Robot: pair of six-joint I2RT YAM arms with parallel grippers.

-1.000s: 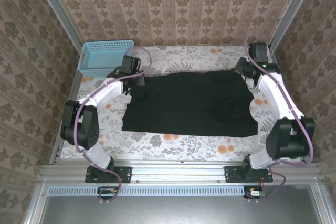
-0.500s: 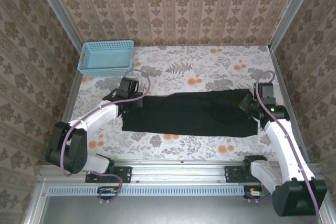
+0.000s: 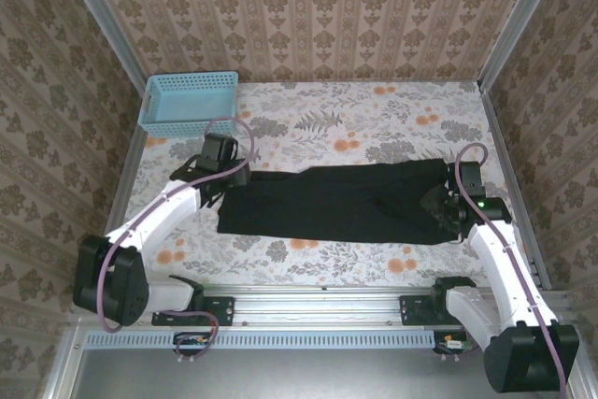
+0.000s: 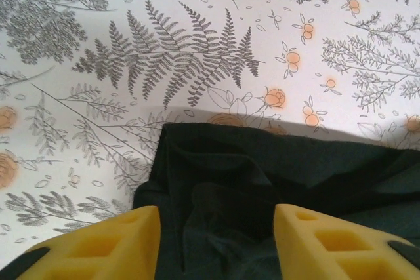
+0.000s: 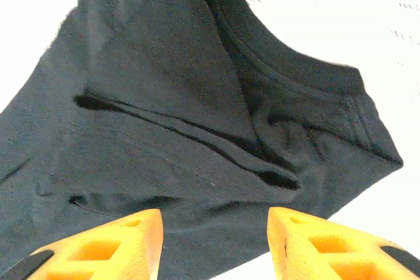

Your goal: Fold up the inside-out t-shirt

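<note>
Lying now as narrow band across floral table (image 3: 308,128), inside-out t-shirt (image 3: 341,203) is folded in half; far edge, clamped moments earlier, is let go by left gripper (image 3: 229,175) and right gripper (image 3: 441,201), fingers spread and empty. First fold is judged complete.

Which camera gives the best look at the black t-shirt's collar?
The right wrist view: the ribbed collar curves close and sharp across the t-shirt. The top external view takes in the whole t-shirt, but its collar is too small to make out. The left wrist view shows the shirt's opposite end.
</note>
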